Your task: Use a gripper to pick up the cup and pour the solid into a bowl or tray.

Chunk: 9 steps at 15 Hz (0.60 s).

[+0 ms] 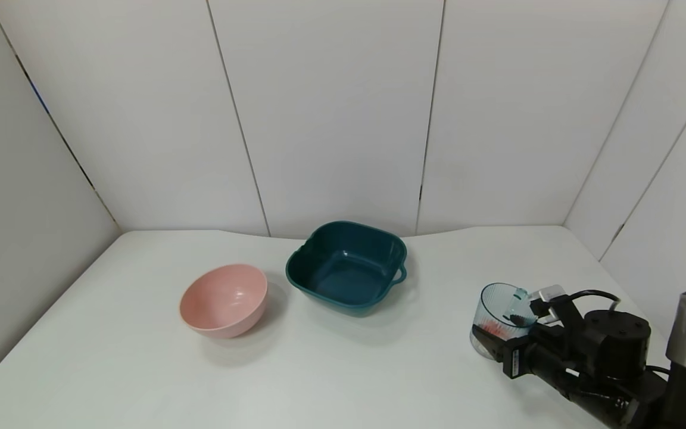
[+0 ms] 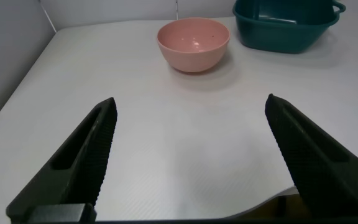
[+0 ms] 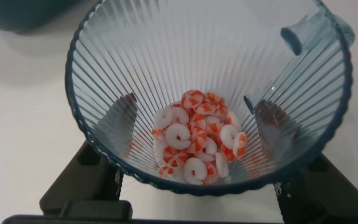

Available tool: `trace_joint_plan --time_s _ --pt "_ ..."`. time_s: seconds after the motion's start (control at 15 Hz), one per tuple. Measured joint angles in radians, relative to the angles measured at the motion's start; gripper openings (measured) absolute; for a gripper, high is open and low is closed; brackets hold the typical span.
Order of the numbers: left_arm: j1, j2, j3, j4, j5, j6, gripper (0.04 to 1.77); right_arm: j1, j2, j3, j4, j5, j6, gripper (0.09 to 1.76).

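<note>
My right tool [image 1: 513, 333], a black claw on a black arm with a silver-grey housing, sits at the near right of the white tabletop [image 1: 343, 369]. Its two fingers bracket the small transparent pale-blue ribbed plastic cup [image 1: 502, 319], one on each side of the lower wall. In the right wrist view the dark pads show through the ribbed wall on both sides, so I judge the tool closed on the cup, though I cannot see for certain how firm the contact is.

The cup stands upright, or very nearly so, with its side handle [image 3: 316, 31] at the rim. Whether its base rests on the tabletop or is just clear of it I cannot tell. Inside, at the bottom, lies the solid [image 3: 194, 140]: a small heap of round flat white and orange-red pieces, none spilled.

The dark teal squarish plastic dish [image 1: 348, 271] with rounded corners and a small side handle stands farther away and well to the left of the cup, near the tabletop's centre. It looks empty. A round pink bowl [image 1: 224, 300] stands just left of it, apart from it.

My left tool [image 2: 188, 162] hangs open over the bare near-left tabletop, holding nothing.

So the grasp appears made. The lift, the carry to the teal dish and the pour are not yet done.
</note>
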Motion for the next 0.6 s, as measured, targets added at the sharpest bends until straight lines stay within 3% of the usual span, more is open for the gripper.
trace_joint_plan --time_s 0.6 --pt "0.0 0.0 0.0 0.0 0.0 0.0 1.72 0.001 -0.002 0.001 0.002 0.001 0.0 1.34"
